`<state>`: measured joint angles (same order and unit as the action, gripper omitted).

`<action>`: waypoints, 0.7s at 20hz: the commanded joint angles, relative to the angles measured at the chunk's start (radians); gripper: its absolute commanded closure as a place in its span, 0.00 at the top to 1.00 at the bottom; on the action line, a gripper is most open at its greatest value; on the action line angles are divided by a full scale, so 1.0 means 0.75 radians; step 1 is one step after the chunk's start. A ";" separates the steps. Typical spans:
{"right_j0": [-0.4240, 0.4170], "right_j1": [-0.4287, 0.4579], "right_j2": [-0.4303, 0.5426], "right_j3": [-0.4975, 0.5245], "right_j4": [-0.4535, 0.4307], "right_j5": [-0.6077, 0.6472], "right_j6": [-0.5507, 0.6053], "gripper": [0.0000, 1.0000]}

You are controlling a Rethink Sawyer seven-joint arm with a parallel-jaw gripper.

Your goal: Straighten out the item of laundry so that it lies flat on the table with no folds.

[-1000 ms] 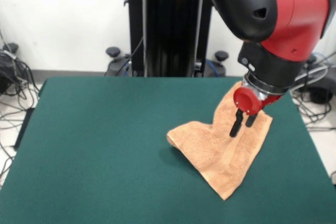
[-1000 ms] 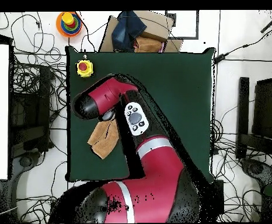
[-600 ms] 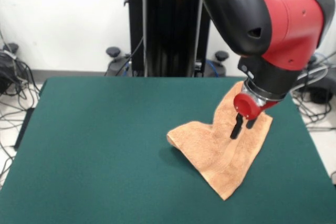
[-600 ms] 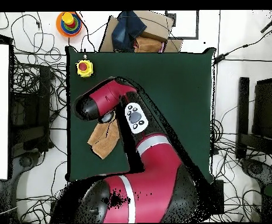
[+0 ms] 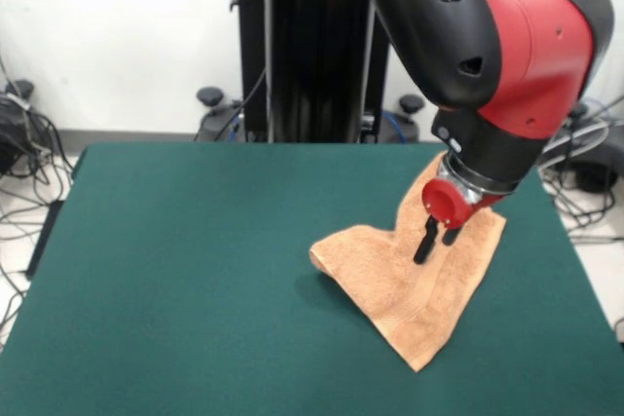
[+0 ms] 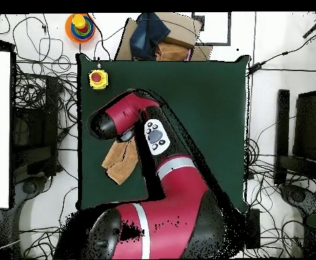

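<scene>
The towel [image 5: 414, 275] is lying crumpled toward the 4 o'clock part of the green table [image 5: 195, 280] in my front camera, one end folded up into a raised flap at its 9 o'clock edge. From overhead I am seeing only part of the towel [image 6: 119, 162]; the arm [image 6: 130, 118] is covering the rest. The gripper [image 5: 436, 238] is hanging over the towel's middle, fingers slightly parted and grasping nothing, though I cannot tell whether the tips are touching the cloth. A yellow box with a red button [image 6: 97, 78] is sitting at the table's 11 o'clock corner overhead.

The towel [image 5: 419, 275] lies on the table [image 5: 185, 270], beneath the pincer [image 5: 435, 242].
</scene>
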<state>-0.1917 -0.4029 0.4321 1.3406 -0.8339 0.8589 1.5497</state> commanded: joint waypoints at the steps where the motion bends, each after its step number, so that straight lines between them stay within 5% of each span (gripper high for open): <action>1: 0.042 -0.053 -0.095 -0.087 -0.079 0.114 -0.077 1.00; 14: -0.013 0.100 -0.034 -0.196 -0.025 0.109 -0.245 1.00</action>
<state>-0.1821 -0.3972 0.4005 1.2182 -0.8370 0.8666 1.5462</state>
